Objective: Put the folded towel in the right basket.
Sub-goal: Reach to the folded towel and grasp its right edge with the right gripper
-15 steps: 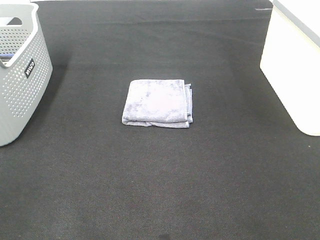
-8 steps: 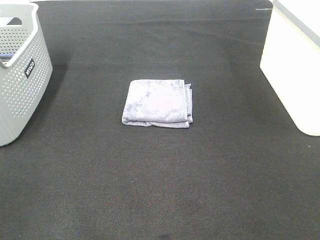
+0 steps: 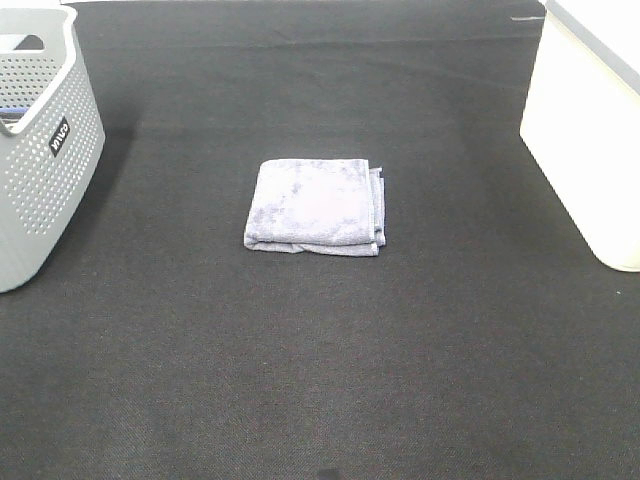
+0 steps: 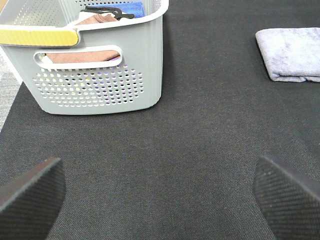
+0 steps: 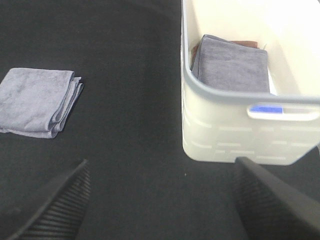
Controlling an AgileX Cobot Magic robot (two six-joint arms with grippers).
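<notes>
Left hand: the left hand (image 4: pixel 160 202) has its two dark ribbed fingers (image 4: pixel 31 197) spread wide, with nothing between them, high over bare desk.
Right hand: the right hand (image 5: pixel 165 207) is likewise spread wide and holds nothing, above the desk near the right basket.
Towel place: the folded towel (image 3: pixel 315 204) lies flat in the middle of the desk, between the two baskets and well apart from both.
Towel long axis: in the high view it is a little wider than deep, so its longer side runs across the desk from basket to basket.
Towel facing: its stepped, layered edges face the right basket; the side toward the left basket is smooth.
Right basket: the right basket (image 3: pixel 585 150) is white and plain-walled, and holds a grey cloth (image 5: pixel 230 62) with something brown (image 5: pixel 246 44) behind it.
Left basket: the left basket (image 3: pixel 45 170) is grey and perforated, with brown cloth (image 4: pixel 95 20) and a blue item (image 4: pixel 131 7) inside.
Desk: the desk (image 3: pixel 320 380) is covered in dark, finely woven cloth.
Room: a pale strip (image 4: pixel 7 95) shows past the desk's edge by the left basket.
</notes>
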